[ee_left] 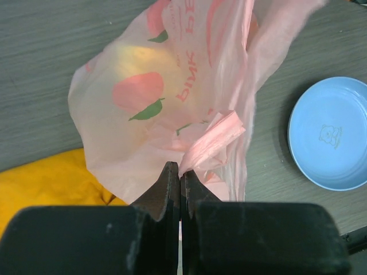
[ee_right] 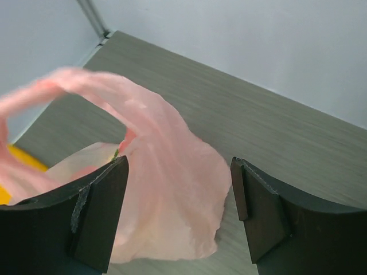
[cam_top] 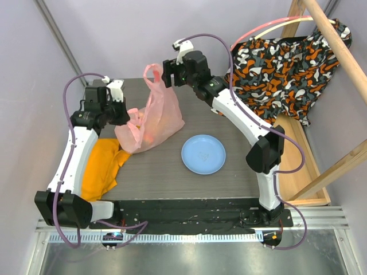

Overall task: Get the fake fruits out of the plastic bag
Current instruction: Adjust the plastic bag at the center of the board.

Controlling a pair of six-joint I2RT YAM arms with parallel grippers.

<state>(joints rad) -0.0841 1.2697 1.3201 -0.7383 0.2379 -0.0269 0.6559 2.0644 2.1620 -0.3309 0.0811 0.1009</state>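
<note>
1. From above: the pink bag [cam_top: 155,117] stands on the table [cam_top: 160,172], left of the blue plate [cam_top: 203,154]. The fruits [cam_top: 137,119] are only yellow-orange smudges inside it. The left gripper [cam_top: 125,113] is at the bag's side, and the right gripper [cam_top: 166,73] is by its raised handle.
2. Left wrist: the fingers [ee_left: 166,195] are pressed together, pinching a fold of the bag (orange cloth [ee_left: 46,183] alongside).
3. Right wrist: the fingers [ee_right: 103,212] are spread wide, with the bag below them.
</note>
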